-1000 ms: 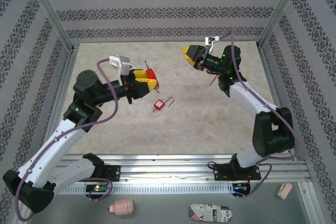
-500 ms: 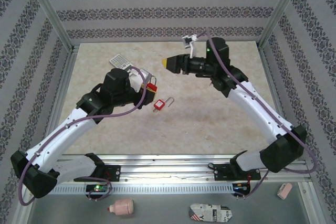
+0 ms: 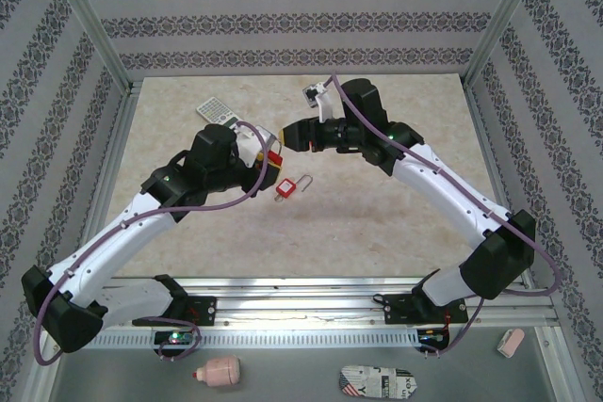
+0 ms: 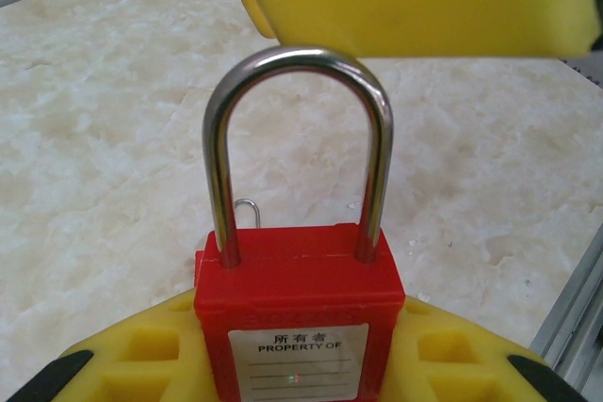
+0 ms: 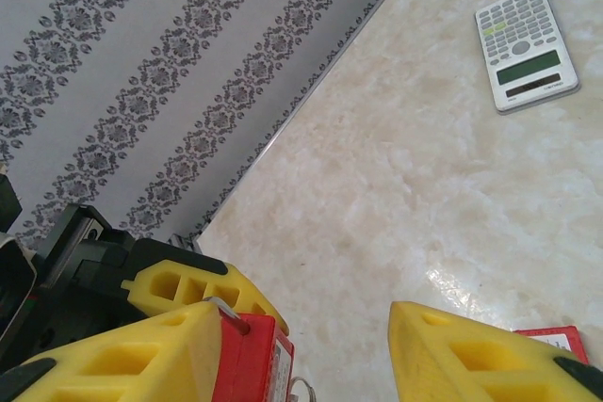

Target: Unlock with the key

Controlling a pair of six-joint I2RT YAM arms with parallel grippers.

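Key placement is something I cannot tell for certain. A thin silvery wire loop [image 4: 248,206] shows on the pale marbled table [image 3: 396,204] just beyond the held padlock in the left wrist view, too small to identify.

A second small red padlock [image 3: 283,189] with a thin silver shackle lies flat on the table just on the near side of the held padlock, apart from both arms.

The left gripper [image 3: 267,161] is clamped on the body of the held padlock, a red plastic block [image 4: 297,298] with a white "PROPERTY OF" label. Its yellow fingers press on either side. The padlock's polished steel shackle [image 4: 297,58] stands clear of the fingers, both legs seated in the body.

The right gripper [image 3: 294,136] reaches in from the far right of the held padlock, meeting it at the shackle end. Its yellow fingers [image 5: 141,355] stand apart with bare table in the gap. One finger lies against or just over the crown of the shackle; I cannot tell whether they touch.

A white rectangular calculator [image 3: 214,110] with a grey display lies flat on the table to the far left of the held padlock, well apart from it.
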